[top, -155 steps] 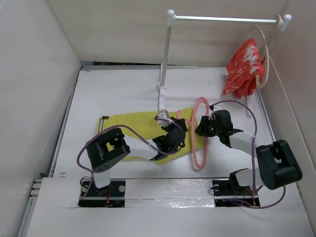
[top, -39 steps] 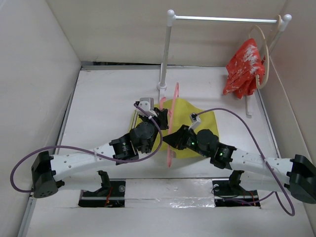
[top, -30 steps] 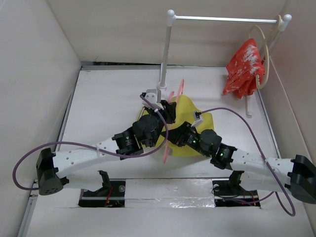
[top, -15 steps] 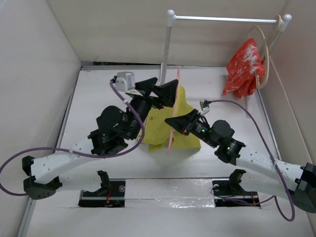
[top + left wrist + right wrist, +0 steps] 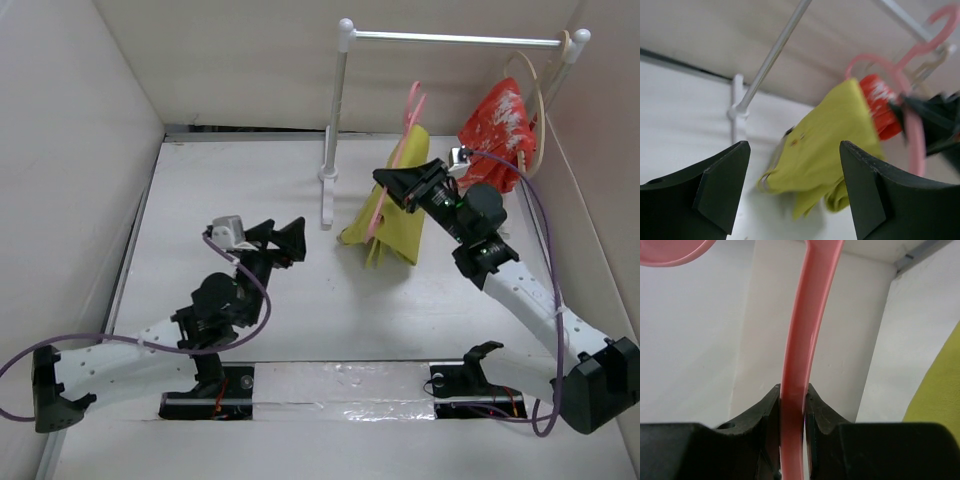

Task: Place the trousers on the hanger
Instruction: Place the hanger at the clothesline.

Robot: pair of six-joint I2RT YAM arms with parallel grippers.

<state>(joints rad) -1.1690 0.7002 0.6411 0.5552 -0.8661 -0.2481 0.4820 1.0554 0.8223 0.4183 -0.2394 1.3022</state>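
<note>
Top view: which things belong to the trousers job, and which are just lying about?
Job: trousers, hung over the pink hanger; right gripper clamping it; left gripper, open.
Lying about: red garment, beige hanger, clothes rail.

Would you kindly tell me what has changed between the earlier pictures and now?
The right gripper, shut on the hanger, raised it, with the trousers draped over it, toward the rail. The left gripper let go, opened and drew back near-left. The red garment stayed hanging.

Bright, even white light, soft shadows, left wrist view blurs the hanger (image 5: pixel 914 134), fingers (image 5: pixel 715 185) crisp.
</note>
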